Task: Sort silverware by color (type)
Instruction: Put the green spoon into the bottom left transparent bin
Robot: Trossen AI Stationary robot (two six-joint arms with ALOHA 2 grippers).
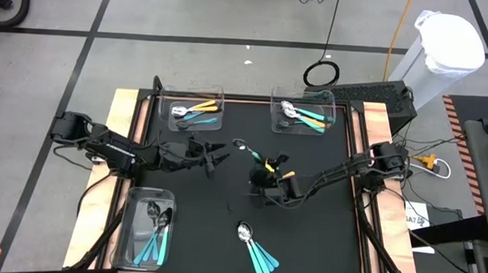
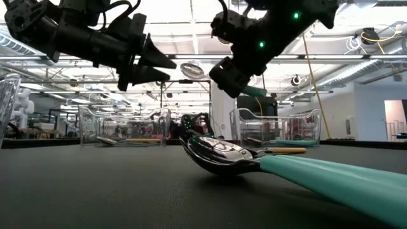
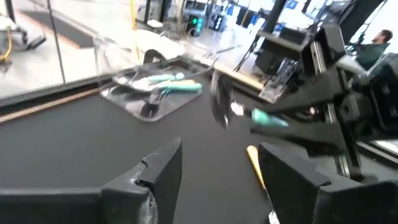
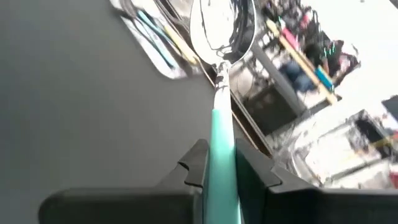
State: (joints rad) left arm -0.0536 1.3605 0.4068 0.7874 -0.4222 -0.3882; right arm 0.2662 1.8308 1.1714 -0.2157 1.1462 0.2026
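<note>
Presently the right gripper (image 4: 221, 165) is clenched on a teal-handled spoon (image 4: 222, 74), held aloft over mid-bench (image 1: 223, 211). Left gripper (image 3: 217, 174) hangs released just beside it. More teal spoons (image 1: 257, 250) lie at the front edge.

In the low view, the nearest teal plastic handle of a metal-bowled spoon (image 2: 331, 178) runs off the picture's right edge. The clear plastic bin far across the black mat (image 2: 124, 127) shows blurred contents. In the right wrist view, the held teal-handled spoon's lower handle (image 4: 221, 155) is cut off below.
</note>
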